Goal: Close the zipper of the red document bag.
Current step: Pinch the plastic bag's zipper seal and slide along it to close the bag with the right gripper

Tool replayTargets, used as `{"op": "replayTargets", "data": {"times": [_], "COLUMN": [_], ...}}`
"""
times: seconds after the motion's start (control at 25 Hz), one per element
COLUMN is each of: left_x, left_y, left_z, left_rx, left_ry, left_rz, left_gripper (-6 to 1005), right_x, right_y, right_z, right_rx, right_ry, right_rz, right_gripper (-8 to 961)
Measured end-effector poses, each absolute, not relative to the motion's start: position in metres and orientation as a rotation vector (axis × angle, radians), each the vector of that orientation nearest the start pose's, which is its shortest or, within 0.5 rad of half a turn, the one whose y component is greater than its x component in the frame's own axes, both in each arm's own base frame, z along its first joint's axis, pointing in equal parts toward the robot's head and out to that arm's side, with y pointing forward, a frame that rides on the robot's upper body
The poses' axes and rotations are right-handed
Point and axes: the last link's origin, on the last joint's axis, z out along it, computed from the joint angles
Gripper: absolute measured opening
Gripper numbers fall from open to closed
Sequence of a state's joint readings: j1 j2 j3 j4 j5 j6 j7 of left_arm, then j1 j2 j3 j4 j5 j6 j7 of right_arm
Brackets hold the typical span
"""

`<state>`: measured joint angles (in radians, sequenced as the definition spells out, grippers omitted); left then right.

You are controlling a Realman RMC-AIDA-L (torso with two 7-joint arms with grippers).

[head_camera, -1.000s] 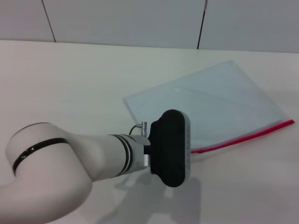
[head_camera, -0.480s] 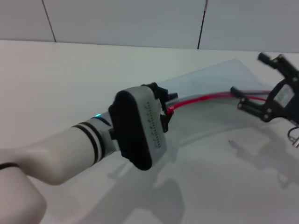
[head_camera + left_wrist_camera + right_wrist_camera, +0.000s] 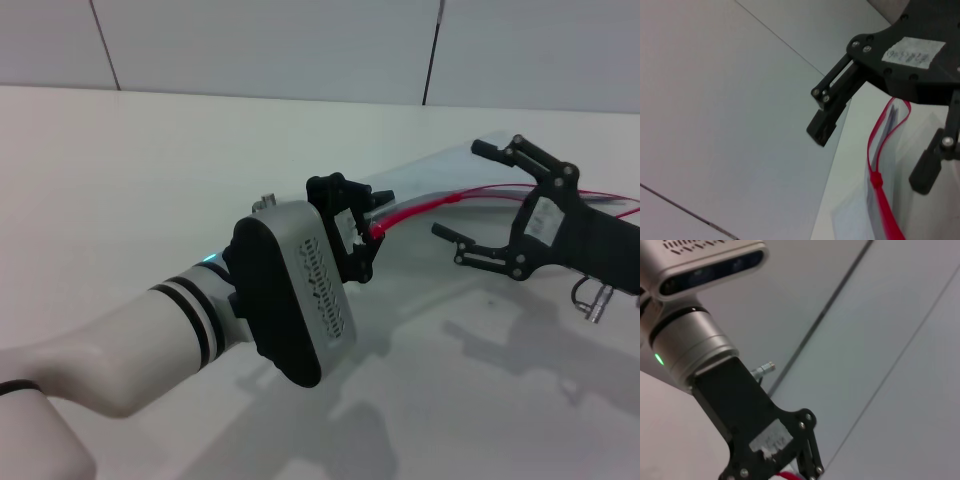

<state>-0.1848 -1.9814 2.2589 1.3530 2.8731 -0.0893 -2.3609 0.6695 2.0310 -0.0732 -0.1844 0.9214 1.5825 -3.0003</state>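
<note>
Bright red zipper [image 3: 420, 207] edges the pale blue-grey (translucent) red document bag [image 3: 470, 165].

My work surface is a plain off-white counter [image 3: 150, 170], matte and unmarked where it shows. Behind its far edge stands a wall [image 3: 260, 45] of pale grey panels, meeting the counter along a straight line. Two dark vertical seams [image 3: 431, 50] divide the panels, one left and one right of the wall's middle. Light falls from above, casting soft grey shadows [image 3: 520, 340] on the counter's near part.
</note>
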Motion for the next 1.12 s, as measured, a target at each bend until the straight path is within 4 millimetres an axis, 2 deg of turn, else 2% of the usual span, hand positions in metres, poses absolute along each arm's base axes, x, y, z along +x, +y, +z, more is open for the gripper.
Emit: {"op": "replayTargets", "data": {"times": [0.36,0.6,0.92,1.12], "left_x": [-0.1515,-0.1507,-0.1501,-0.15], "left_y": [0.3037,0.303,0.3017,0.3018], "left_z": [-0.0891,-0.0892,-0.0905,-0.0904], "left_rx": [-2.181,-2.178,-2.184,-2.183], "left_ry": [0.487,0.491,0.5,0.501], "left_rz": [-0.142,-0.149,-0.151,-0.151], "left_gripper": [48,46,45,44], "right_x": [0.2462,0.2469,0.2505,0.251], "right_y": [0.344,0.3446,0.3445,0.3431], "right_z": [-0.0251,-0.0245,-0.0223,-0.0238], "right_rx": [-2.346,-2.345,-2.344,-2.363], "right_ry": [-0.516,-0.52,-0.522,-0.539], "right_rz": [0.684,0.675,0.654,0.645], "right_gripper": [870,671,310,304]}}
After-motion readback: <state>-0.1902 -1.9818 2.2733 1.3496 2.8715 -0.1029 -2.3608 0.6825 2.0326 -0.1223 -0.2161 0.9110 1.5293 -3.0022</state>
